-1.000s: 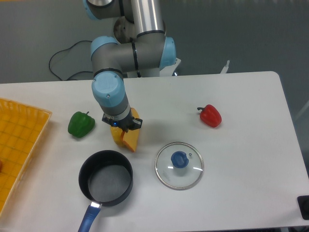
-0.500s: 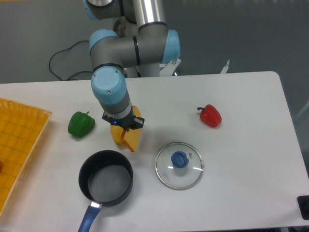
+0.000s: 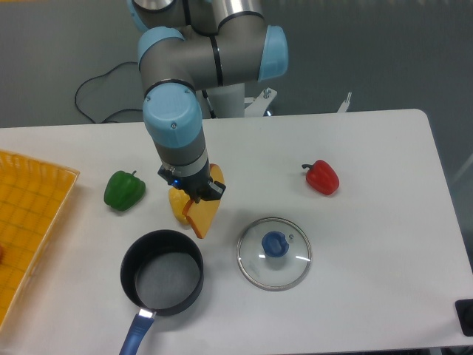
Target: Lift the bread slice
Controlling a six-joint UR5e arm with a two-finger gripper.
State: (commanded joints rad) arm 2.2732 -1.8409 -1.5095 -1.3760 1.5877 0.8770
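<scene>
one tool point(image 3: 195, 198) clamped on bread slice point(image 3: 203, 218), slice tilted, beside black pot point(image 3: 162, 279).

A white rectangular table with rounded corners point(image 3: 384, 296) fills most of the view, its matte top evenly lit with soft, faint shadows and no hard glare. Beyond its far edge, from 10 to 2 o'clock, lies a plain dark grey floor or backdrop point(image 3: 369, 52); which of the two cannot be told. A thin black cable point(image 3: 96, 92) loops over that grey surface at about 10 o'clock. At 9 o'clock an orange-yellow plastic grid tray point(image 3: 29, 222) juts in from the left edge, resting on the tabletop. At 4 o'clock, in the lower right corner, a small dark block point(image 3: 465, 316) is cut off by the frame.
</scene>
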